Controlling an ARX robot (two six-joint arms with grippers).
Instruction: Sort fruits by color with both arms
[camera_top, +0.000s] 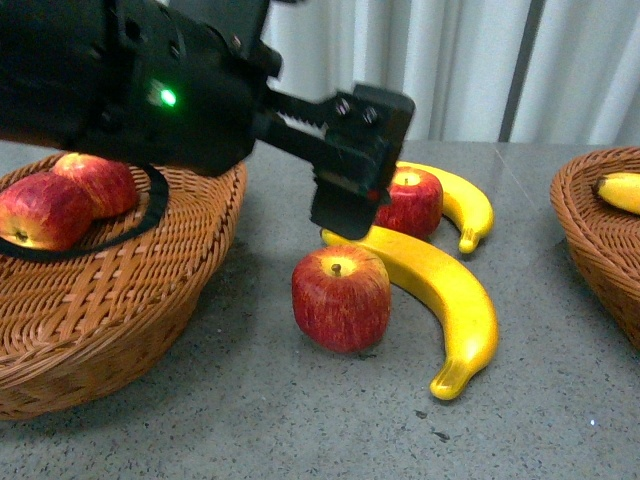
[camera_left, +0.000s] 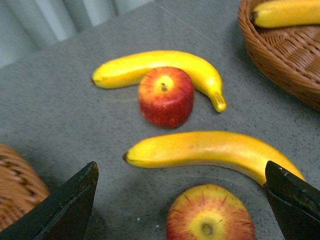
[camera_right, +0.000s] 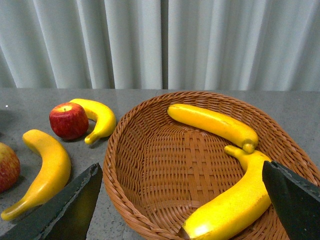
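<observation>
My left gripper (camera_top: 350, 200) hangs open over the loose fruit on the table. In its wrist view the left gripper (camera_left: 181, 170) is spread wide around the near red apple (camera_left: 210, 215), not touching it. A yellow banana (camera_left: 210, 150) lies just beyond, then a second apple (camera_left: 166, 96) against another banana (camera_left: 150, 65). My right gripper (camera_right: 181, 170) is open above the right wicker basket (camera_right: 120, 185), which holds two bananas (camera_right: 212, 125) (camera_right: 235, 205). The right arm is out of the front view.
The left wicker basket (camera_top: 150, 290) holds two red apples (camera_top: 40, 210) (camera_top: 100, 180). The right basket (camera_top: 600, 240) stands at the table's right edge. A grey tabletop (camera_top: 250, 420) runs back to a pale curtain (camera_top: 450, 60).
</observation>
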